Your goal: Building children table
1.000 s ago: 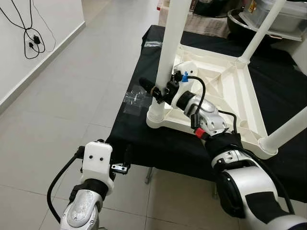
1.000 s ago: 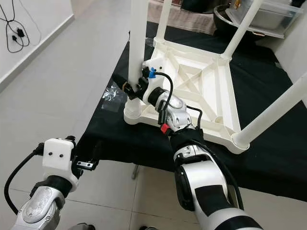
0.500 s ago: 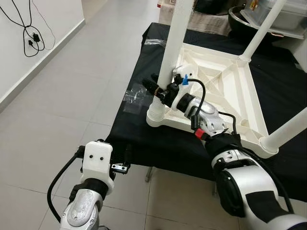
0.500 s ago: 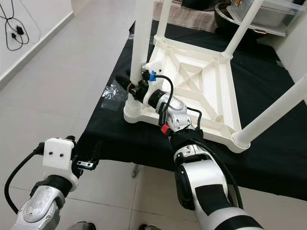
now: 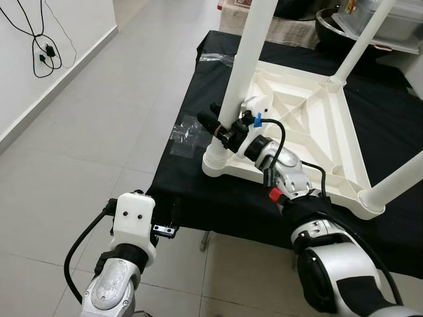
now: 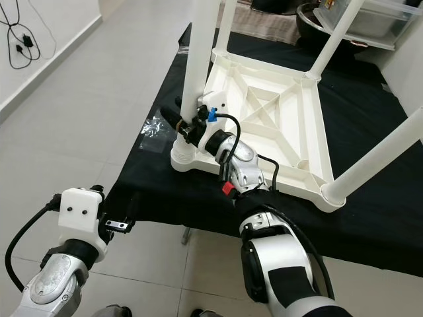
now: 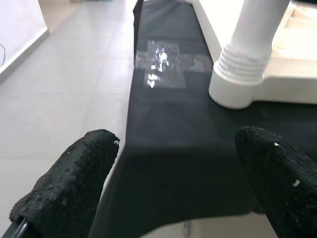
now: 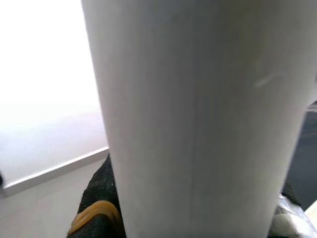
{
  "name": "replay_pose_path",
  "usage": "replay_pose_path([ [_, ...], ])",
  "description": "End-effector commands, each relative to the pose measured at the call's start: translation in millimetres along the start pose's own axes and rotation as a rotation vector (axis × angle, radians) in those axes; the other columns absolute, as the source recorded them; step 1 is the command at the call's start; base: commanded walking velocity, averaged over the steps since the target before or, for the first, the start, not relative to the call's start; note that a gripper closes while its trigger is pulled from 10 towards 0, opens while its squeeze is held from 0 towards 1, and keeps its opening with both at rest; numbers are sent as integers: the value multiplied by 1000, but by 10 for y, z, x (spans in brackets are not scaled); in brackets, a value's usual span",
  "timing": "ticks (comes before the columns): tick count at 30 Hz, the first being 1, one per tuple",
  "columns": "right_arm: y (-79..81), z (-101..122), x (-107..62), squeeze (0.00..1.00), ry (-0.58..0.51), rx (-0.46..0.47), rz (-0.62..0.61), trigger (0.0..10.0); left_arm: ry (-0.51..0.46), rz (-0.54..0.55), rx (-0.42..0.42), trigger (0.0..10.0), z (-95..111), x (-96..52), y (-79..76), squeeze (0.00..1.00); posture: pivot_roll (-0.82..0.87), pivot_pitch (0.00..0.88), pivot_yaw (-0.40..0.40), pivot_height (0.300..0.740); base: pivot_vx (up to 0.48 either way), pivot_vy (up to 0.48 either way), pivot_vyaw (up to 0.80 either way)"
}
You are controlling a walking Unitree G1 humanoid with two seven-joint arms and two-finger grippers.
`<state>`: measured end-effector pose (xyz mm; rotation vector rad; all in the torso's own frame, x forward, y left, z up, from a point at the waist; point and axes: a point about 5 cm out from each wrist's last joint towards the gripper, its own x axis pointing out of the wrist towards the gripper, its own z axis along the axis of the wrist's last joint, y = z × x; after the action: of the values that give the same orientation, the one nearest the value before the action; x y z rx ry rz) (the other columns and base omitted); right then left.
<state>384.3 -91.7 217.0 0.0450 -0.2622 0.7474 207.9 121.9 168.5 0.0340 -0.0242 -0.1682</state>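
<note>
The white plastic children's table (image 5: pixel 310 125) lies upside down on a black cloth (image 5: pixel 218 191), its ribbed underside up and round legs standing upward. The near-left leg (image 5: pixel 241 79) sits in a ringed socket at the cloth's near-left corner. The right gripper (image 5: pixel 221 129) has its black fingers closed around that leg well above the socket. The left gripper (image 7: pixel 173 188) hovers off the cloth's near edge, fingers (image 7: pixel 74 183) spread wide, holding nothing. Clear tape lies beside the socket.

The table (image 5: pixel 310 125) looks like smooth, slightly glossy white plastic, resting on matt black cloth (image 5: pixel 192 178) over glossy floor tiles (image 5: pixel 86 132).
</note>
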Motion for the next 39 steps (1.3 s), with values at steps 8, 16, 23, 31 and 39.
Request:
replay_pose_path([
  [8, 33, -460, -212, 0, 124, 6, -400, 0, 9, 0, 15, 10000, -6, 15, 44, 0, 162, 174, -134, 740, 0, 0, 0],
  [16, -20, -482, -395, 0, 189, -68, -966, 0, 7, -3, 14, 10000, -5, 16, 38, 0, 163, 164, -136, 740, 0, 0, 0],
  [23, 342, -449, -244, 0, 217, 66, -1317, 0, 5, -5, 18, 10000, 0, 28, 38, 0, 176, 157, -133, 740, 0, 0, 0],
  [31, 560, -362, -76, 0, 189, 133, -1277, 10000, 3, -10, 22, 10000, 7, 34, 47, 0, 181, 158, -131, 740, 0, 0, 0],
  [39, 485, -257, -79, 1000, 137, 86, -1198, 10000, 12, -17, 19, 10000, -18, 43, 20, 0, 162, 163, -126, 740, 0, 0, 0],
])
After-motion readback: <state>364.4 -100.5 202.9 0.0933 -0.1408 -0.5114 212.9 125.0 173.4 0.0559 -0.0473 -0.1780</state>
